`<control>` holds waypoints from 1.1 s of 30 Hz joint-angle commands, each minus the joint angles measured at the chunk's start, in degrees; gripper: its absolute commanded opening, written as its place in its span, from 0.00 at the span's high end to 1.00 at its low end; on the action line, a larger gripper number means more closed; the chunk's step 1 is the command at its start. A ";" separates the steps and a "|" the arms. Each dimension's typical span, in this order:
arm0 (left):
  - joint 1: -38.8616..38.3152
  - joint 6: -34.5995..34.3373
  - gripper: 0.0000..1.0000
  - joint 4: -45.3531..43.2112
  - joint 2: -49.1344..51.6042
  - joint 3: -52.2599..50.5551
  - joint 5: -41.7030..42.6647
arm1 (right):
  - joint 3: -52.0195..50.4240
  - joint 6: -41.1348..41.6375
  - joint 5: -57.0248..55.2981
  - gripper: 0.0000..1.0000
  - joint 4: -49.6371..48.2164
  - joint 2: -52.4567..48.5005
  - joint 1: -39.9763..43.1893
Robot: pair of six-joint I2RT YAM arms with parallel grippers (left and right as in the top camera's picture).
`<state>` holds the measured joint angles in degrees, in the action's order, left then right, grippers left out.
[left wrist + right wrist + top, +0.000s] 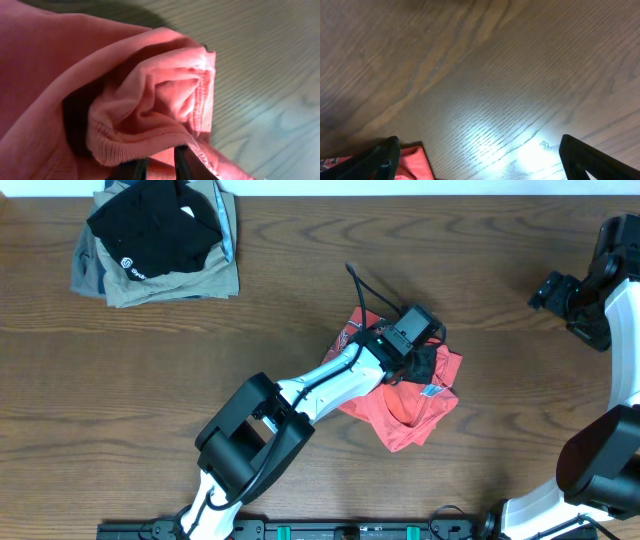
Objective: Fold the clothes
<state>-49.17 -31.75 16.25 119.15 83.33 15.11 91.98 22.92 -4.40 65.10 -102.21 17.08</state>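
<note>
while left gripper (pixel 159 169) is part open at the crumpled t-shirt (pixel 405 415) at frame centre, right gripper (pixel 480 152) hangs wide open, empty | step: judged spreading | next: flatten before folding

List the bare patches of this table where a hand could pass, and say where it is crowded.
Free: the table between the folded stack and the T-shirt; the strip between T-shirt and right arm; the left edge below the stack. Crowded: the centre, where the left arm lies over the T-shirt.
</note>
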 commanded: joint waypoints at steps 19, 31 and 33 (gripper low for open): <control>-7.85 -0.39 0.79 -3.72 1.40 0.15 0.76 | 0.52 -0.72 -0.52 0.01 0.02 0.09 -0.22; -13.99 15.61 0.74 -1.79 -0.85 0.17 9.60 | 0.52 -0.72 -0.52 0.01 0.02 0.09 -0.22; -13.90 15.85 0.74 0.15 -2.27 0.17 6.97 | 0.52 -0.72 -0.52 0.01 0.02 0.09 -0.22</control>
<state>-63.53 -20.88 14.94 119.15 83.33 23.20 91.98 22.92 -4.40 65.08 -102.21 17.08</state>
